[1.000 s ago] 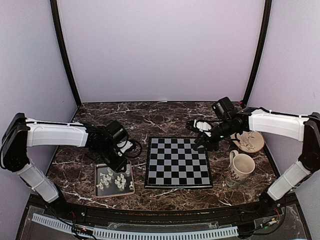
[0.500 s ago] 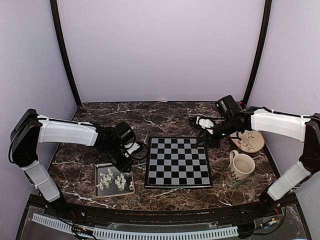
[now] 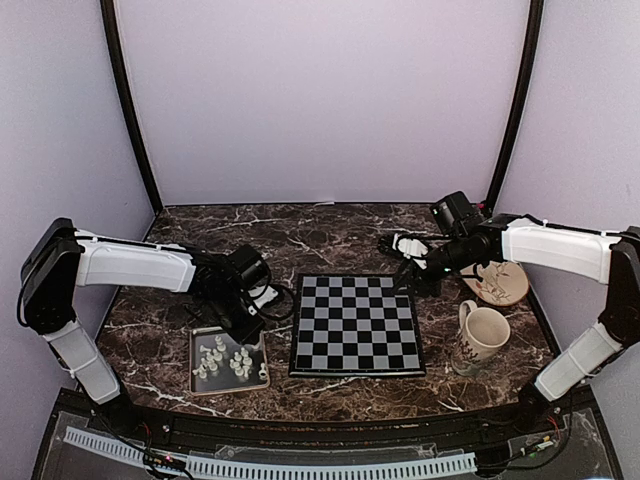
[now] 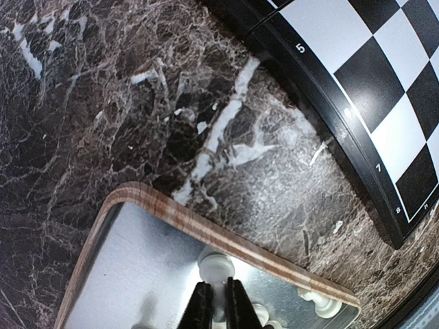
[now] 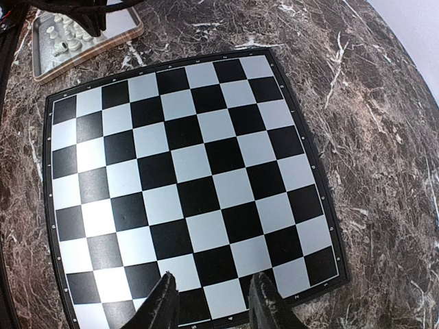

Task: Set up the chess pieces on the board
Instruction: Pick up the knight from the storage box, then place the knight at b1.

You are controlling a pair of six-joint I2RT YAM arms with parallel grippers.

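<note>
The board (image 3: 356, 325) lies flat in the middle of the table with no pieces on it. Several whitish chess pieces (image 3: 225, 360) stand in a small metal tray (image 3: 192, 362) to its left. My left gripper (image 3: 244, 323) reaches into the tray's far right corner. In the left wrist view its jaws (image 4: 218, 286) are shut on one chess piece (image 4: 217, 264), whose round end shows just past the fingertips. My right gripper (image 3: 405, 281) hovers over the board's far right corner; in the right wrist view it (image 5: 211, 288) is open above the board (image 5: 185, 178), holding nothing.
A patterned mug (image 3: 482, 336) stands right of the board, with a small plate (image 3: 497, 283) behind it. The white bracket on my right wrist shows behind the board's far right corner. The tray's wood-toned rim (image 4: 206, 234) sits close to the board's edge (image 4: 343, 137).
My left arm shifted right along the tray's far edge and its jaws closed onto a chess piece. My right gripper drew back slightly toward the board's far right corner.
</note>
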